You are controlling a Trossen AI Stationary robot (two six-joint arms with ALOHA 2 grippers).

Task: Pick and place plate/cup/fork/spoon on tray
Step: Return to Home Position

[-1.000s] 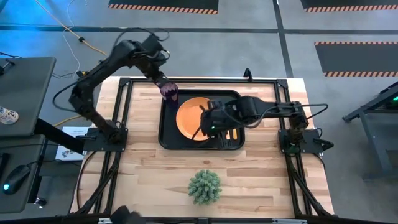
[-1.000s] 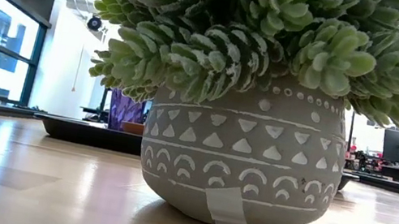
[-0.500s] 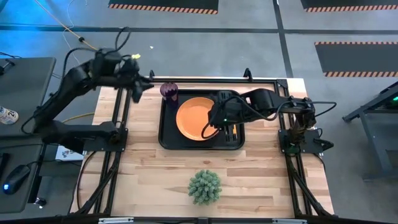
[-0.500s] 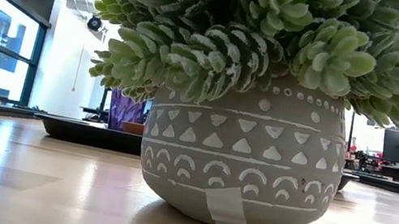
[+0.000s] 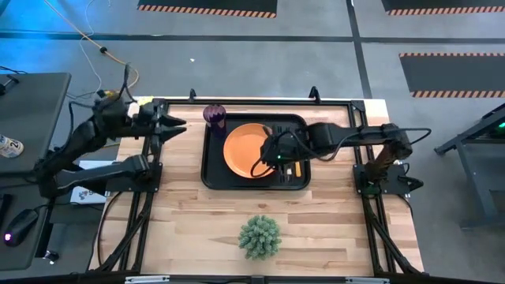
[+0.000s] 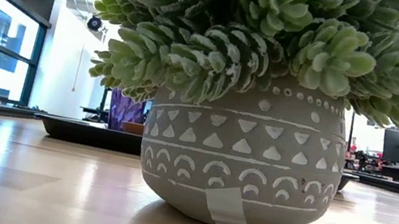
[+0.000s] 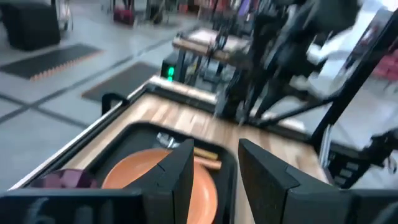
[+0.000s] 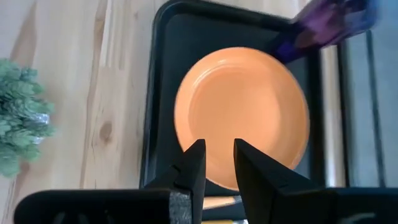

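The black tray (image 5: pixel 211 170) lies at the table's far middle. The orange plate (image 5: pixel 243 146) lies flat on it. The purple cup (image 5: pixel 215 116) stands upright at the tray's far left corner and also shows in the low view (image 6: pixel 124 110). An orange-tan handle (image 5: pixel 297 167) lies on the tray to the right of the plate. Fork and spoon cannot be told apart, as my right arm partly hides them. My right gripper (image 8: pixel 219 146) hovers over the plate's near right part (image 5: pixel 260 163), open and empty. My left gripper (image 5: pixel 177 124) is open and empty by the table's far left edge, left of the cup.
A spiky green plant in a grey patterned pot (image 5: pixel 259 235) stands near the table's front middle and fills the low view (image 6: pixel 240 160). Black frame rails (image 5: pixel 154 158) run along the table's sides. Bare wood (image 5: pixel 181 221) lies in front of the tray.
My left gripper has drawn away from the cup toward the table's left edge and a little toward the near side. The cup stays upright on the tray. My right gripper has stayed over the plate.
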